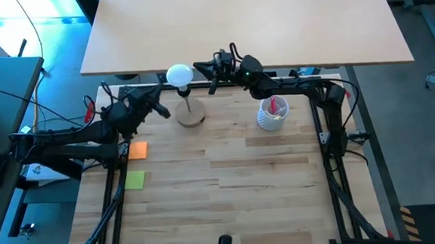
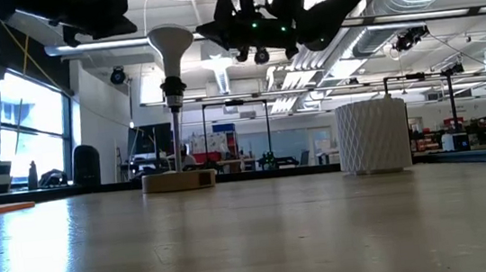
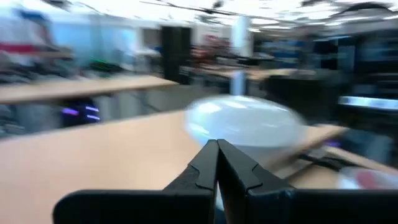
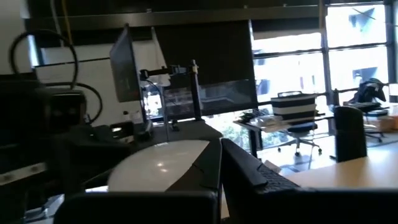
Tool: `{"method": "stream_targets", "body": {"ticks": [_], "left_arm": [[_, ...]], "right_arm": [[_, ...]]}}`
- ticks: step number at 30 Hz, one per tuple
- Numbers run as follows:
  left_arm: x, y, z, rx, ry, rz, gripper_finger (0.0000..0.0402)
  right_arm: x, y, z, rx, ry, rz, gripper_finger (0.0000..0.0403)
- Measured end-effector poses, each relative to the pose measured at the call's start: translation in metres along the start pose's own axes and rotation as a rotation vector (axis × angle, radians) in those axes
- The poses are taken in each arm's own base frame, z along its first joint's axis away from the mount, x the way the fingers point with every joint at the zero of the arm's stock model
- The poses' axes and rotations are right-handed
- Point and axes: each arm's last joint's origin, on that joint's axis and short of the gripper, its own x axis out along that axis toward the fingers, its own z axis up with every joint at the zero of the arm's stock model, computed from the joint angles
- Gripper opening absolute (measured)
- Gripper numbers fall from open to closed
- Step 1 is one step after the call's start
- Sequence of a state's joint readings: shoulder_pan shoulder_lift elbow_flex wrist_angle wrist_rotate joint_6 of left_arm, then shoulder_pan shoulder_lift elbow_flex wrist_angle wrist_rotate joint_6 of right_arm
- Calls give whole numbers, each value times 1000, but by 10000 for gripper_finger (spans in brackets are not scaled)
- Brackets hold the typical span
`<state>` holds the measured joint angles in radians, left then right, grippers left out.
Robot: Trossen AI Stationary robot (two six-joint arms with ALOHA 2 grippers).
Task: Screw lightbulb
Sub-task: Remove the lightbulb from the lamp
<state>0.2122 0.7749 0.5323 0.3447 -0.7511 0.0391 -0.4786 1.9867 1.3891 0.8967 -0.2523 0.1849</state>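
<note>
The white lightbulb [image 1: 179, 75] sits globe-up with its neck in the black-topped post [image 2: 173, 98] of the round wooden base [image 1: 191, 117]. It also shows in the low view [image 2: 171, 42]. My right gripper [image 1: 201, 71] is shut and level with the globe, on its right side. A narrow gap shows between them in the low view [image 2: 206, 27]. In the right wrist view the globe [image 4: 158, 165] lies just beside the fingers [image 4: 220, 158]. My left gripper [image 1: 164, 110] is shut, left of the base and about level with the globe. The globe shows beyond it [image 3: 242, 124].
A white perforated cup [image 1: 272, 112] holding pink items stands right of the base. Orange [image 1: 137, 149] and green [image 1: 135, 180] pads lie near the table's left edge. A larger tan tabletop [image 1: 242, 22] lies beyond the far edge.
</note>
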Motion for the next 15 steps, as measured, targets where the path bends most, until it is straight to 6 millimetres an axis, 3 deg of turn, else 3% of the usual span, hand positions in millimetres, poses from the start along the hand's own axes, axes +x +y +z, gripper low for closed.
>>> {"method": "stream_targets", "body": {"ticks": [4,8,15], "left_arm": [[5,8,5,91,-39,74,0],[14,13,6,113,-77,-30,0],[32,15,-5,46,-45,-119,0]], "right_arm": [[2,11,3,-4,-4,61,0],[4,21,0,2,12,90,0],[4,19,-5,-20,27,-11,0]]}}
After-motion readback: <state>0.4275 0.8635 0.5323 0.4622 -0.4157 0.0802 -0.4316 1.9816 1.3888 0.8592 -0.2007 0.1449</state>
